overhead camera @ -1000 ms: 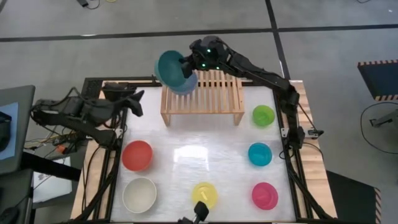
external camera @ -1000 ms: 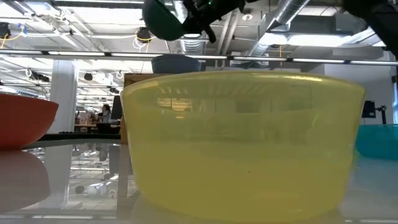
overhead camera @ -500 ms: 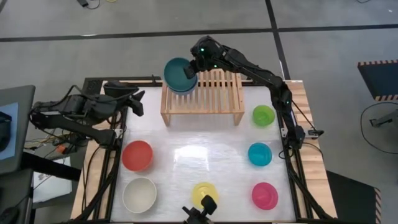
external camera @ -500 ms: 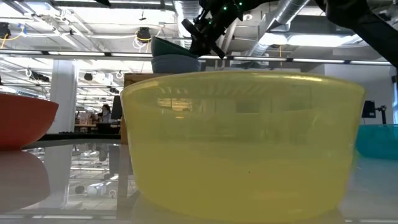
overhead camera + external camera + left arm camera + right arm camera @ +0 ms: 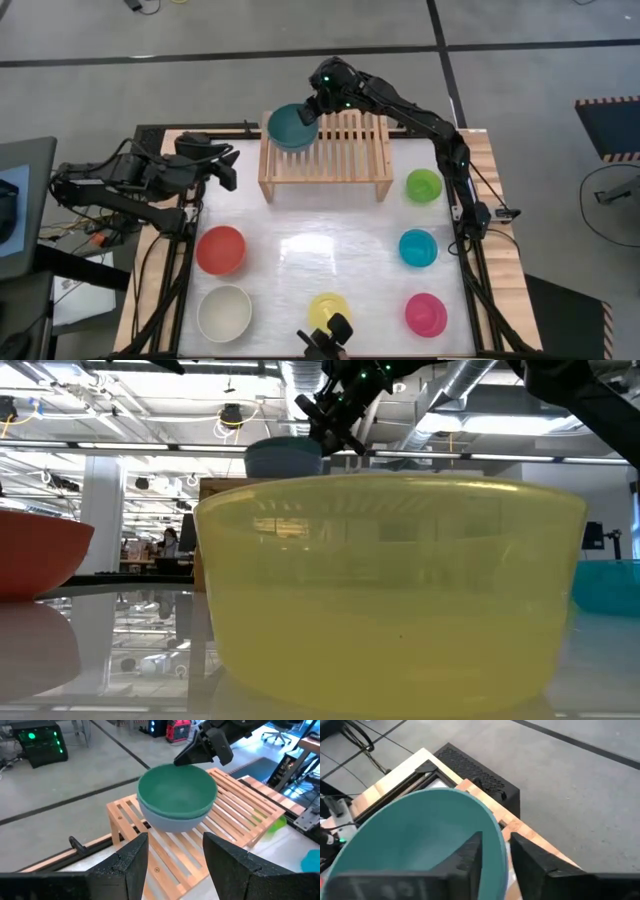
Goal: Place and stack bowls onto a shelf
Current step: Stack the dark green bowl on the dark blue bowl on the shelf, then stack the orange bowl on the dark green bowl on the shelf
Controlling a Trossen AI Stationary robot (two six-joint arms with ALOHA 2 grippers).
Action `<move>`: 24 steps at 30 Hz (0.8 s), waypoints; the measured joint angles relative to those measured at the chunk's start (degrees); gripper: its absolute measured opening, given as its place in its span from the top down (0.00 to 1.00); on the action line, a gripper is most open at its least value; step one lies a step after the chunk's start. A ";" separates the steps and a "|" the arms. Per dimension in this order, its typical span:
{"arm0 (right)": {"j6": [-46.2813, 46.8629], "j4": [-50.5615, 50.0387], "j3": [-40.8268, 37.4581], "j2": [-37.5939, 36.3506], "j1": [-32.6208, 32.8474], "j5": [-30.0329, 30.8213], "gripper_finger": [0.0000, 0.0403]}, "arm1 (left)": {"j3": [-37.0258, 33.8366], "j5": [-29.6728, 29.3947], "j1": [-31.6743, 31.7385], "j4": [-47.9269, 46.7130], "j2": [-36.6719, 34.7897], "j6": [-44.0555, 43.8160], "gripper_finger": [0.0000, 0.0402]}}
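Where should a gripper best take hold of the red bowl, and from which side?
Grip the red bowl by its rim, coming from above: it sits upright and open, with bare table around it. The left gripper is nearest.

In the low view, the translucent yellow plastic bowl (image 5: 390,585) fills the foreground and hides nearly all of the light-wood slatted shelf (image 5: 215,488); the red plastic bowl (image 5: 40,555) is cut by the frame edge. Nested inside the slate-blue plastic bowl (image 5: 172,822), the dark teal plastic bowl (image 5: 176,791) covers its interior. The right wrist view crops the teal bowl's near rim
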 joint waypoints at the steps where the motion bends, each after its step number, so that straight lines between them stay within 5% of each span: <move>1: 0.02 0.14 0.00 0.00 0.12 0.00 0.65 | 0.00 0.02 0.00 -0.02 0.04 -0.05 0.57; 9: -1.30 1.39 0.07 -2.42 0.57 1.73 0.45 | 0.00 0.20 -0.02 -2.24 0.02 -3.88 0.57; 18: -5.41 -1.99 0.07 -9.15 0.76 0.63 0.44 | -3.31 8.15 -0.12 -12.45 0.42 -16.34 0.57; 24: -8.47 -12.88 0.06 -11.39 1.37 -0.28 0.44 | -9.96 15.53 -0.22 -12.53 0.70 -21.61 0.57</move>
